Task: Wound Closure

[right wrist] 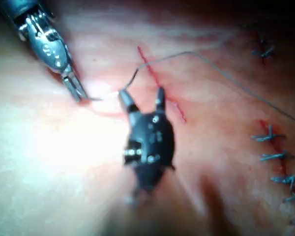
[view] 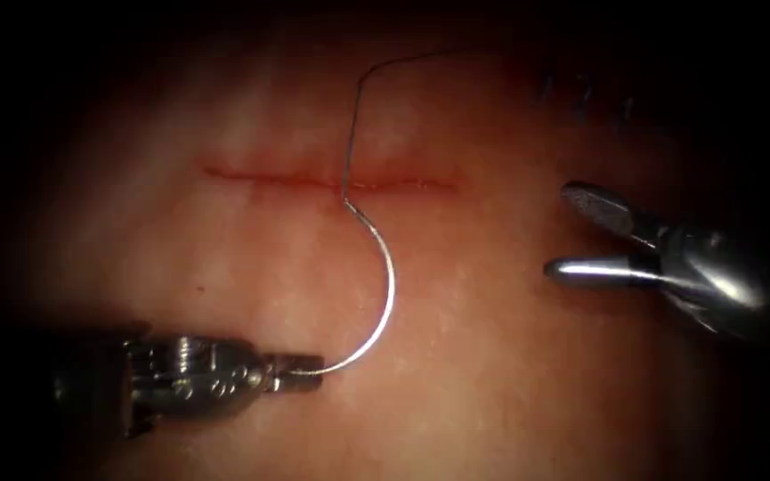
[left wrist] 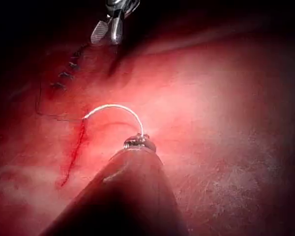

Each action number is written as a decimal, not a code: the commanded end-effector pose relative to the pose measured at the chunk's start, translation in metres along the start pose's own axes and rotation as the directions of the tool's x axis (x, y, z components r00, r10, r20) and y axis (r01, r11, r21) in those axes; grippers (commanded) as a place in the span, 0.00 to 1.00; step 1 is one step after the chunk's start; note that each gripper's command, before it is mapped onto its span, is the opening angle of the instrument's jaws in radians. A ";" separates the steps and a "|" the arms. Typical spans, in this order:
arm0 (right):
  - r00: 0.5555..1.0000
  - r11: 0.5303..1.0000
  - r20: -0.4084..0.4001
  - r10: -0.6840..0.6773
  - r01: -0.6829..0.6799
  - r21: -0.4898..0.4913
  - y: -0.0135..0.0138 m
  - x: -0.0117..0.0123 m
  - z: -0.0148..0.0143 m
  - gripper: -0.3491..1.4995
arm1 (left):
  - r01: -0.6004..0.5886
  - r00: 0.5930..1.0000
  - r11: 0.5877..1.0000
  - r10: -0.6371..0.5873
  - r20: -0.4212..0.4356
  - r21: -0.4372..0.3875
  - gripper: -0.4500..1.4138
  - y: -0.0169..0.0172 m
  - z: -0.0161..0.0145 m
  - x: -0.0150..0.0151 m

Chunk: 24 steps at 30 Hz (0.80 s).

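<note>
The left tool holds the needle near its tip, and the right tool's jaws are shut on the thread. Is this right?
Not quite. In the endoscope view the right tool has open jaws and holds nothing. The left tool does hold the needle near its tip; the thread joins the needle's other end over the cut.

Dim in endoscope view, dark falloff all round; brightest on tissue [view: 491, 374] between the two tools. Hard glints on right tool [view: 563, 230], jaws apart and holding nothing, and on left tool [view: 313, 367], clamped on needle [view: 391, 294] near its tip end. Bright sheen along needle, out of tissue, thread [view: 353, 125] end at cut [view: 269, 176]. Blown-out glare on tissue just beside left tool's jaws in right wrist view. Shadow on tissue under right tool's jaws in left wrist view.
</note>
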 end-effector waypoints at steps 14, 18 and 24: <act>0.987 0.971 0.017 0.158 -0.159 0.179 0.0014 0.0024 0.0031 0.64 | -0.183 0.983 0.975 0.183 0.008 0.124 0.00 -0.0009 -0.0004 0.0006; 0.986 0.969 0.064 0.157 -0.166 0.185 0.0015 0.0032 0.0045 0.61 | -0.209 0.978 0.966 0.207 0.030 0.152 0.00 -0.0011 -0.0010 0.0010; 0.971 0.966 0.179 0.158 -0.189 0.178 0.0018 0.0028 0.0070 0.61 | -0.226 0.974 0.958 0.217 0.069 0.174 0.00 -0.0009 -0.0016 0.0011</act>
